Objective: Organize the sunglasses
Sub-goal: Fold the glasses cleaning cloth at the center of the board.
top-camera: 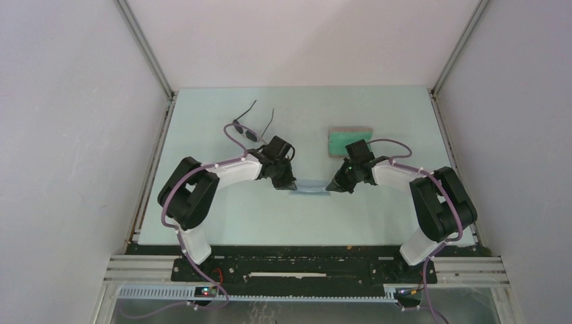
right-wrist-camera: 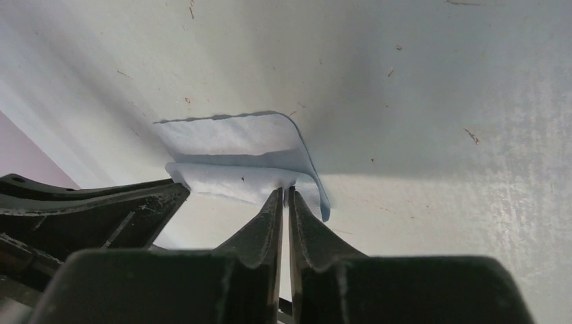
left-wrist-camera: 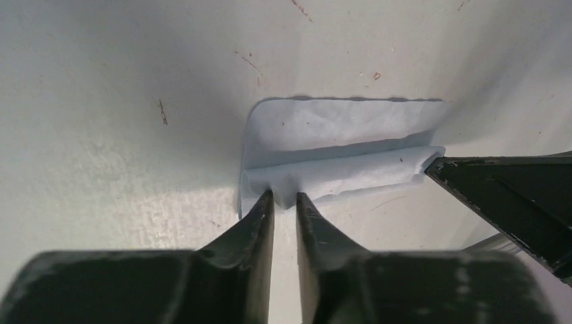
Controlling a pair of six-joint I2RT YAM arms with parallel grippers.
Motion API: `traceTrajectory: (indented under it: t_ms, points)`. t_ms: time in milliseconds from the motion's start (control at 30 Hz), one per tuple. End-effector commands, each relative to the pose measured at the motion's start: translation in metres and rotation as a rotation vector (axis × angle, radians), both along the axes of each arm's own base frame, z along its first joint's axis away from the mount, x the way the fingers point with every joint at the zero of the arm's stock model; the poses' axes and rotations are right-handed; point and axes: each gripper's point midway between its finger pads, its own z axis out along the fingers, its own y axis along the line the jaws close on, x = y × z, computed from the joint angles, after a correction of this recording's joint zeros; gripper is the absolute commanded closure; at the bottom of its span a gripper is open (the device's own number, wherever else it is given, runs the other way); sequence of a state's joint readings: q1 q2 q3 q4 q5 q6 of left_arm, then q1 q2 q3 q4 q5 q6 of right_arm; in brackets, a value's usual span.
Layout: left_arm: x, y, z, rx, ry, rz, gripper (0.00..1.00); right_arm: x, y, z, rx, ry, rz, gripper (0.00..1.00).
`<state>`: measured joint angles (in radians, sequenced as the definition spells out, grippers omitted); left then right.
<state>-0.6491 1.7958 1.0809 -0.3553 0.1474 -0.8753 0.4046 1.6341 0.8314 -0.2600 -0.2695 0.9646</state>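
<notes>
Left gripper (left-wrist-camera: 283,197) is slightly parted, its tips at the near fold of the cloth (left-wrist-camera: 337,135). Right gripper (right-wrist-camera: 286,192) is almost closed at the cloth's other end; I cannot tell whether it pinches. The sunglasses (top-camera: 246,131) lie beyond and left of the left fingers, apart from both.

Soft even light, faint glare on the table (left-wrist-camera: 162,202), jaws blurred up close.
</notes>
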Motion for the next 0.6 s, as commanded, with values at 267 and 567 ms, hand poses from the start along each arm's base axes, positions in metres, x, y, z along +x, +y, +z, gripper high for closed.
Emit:
traceTrajectory:
  t_ms: [267,567]
  points:
    - [0.028,0.008,0.066,-0.079,-0.155,0.055,0.56,0.019,-0.001,0.039,0.028,-0.146,-0.011,0.77]
    - [0.017,0.012,0.074,-0.098,-0.177,0.011,0.57,0.009,0.012,0.051,-0.004,-0.214,0.055,0.77]
